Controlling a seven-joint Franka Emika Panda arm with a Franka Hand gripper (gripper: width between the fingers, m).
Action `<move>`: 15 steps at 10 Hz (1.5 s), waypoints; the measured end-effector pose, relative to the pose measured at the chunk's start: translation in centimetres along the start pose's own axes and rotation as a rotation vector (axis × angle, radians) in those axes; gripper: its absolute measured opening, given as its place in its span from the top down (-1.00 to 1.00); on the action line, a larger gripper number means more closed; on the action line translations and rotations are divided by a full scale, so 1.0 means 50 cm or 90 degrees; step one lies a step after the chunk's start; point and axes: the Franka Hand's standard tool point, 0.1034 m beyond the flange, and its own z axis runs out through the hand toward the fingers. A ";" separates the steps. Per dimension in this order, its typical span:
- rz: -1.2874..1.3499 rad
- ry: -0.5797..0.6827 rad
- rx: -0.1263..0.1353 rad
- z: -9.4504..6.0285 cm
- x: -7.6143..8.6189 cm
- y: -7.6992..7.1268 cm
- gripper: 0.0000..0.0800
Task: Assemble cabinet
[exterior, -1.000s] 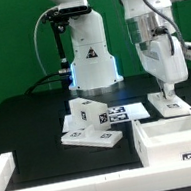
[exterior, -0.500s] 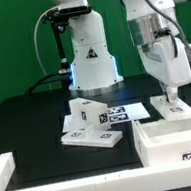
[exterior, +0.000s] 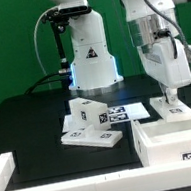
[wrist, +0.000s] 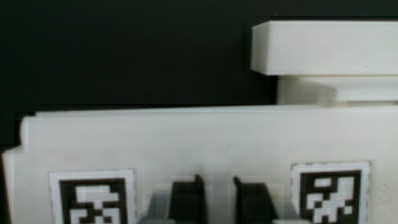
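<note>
My gripper (exterior: 171, 97) stands at the exterior view's right, just behind the open white box shell (exterior: 172, 134). It points down onto a small white panel (exterior: 174, 109). In the wrist view that panel (wrist: 196, 145) carries two square tags. My dark fingers (wrist: 185, 198) stand close together with a thin white strip of the panel between them, so the gripper looks shut on it. A tagged white block (exterior: 88, 113) sits on flat tagged panels (exterior: 91, 137) in the middle of the table.
The marker board (exterior: 130, 110) lies behind the middle parts. A white rail (exterior: 4, 170) lies at the front on the exterior view's left. The robot base (exterior: 89, 59) stands at the back. A white stepped part (wrist: 329, 55) shows beyond the panel in the wrist view.
My gripper has shifted a little toward the exterior view's front over the small panel. The other parts have not moved.
</note>
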 end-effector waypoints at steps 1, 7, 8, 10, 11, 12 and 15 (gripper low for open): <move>0.002 -0.004 0.004 -0.004 -0.002 -0.026 0.84; 0.009 0.000 0.034 0.011 -0.001 -0.184 0.84; 0.009 -0.004 0.024 0.014 -0.002 -0.192 0.84; 0.005 -0.002 0.006 0.016 0.000 -0.194 0.84; 0.009 -0.003 0.002 0.016 0.000 -0.194 0.84; 0.008 -0.003 0.000 0.017 0.002 -0.194 0.84; 0.015 -0.001 0.000 0.017 0.002 -0.194 0.62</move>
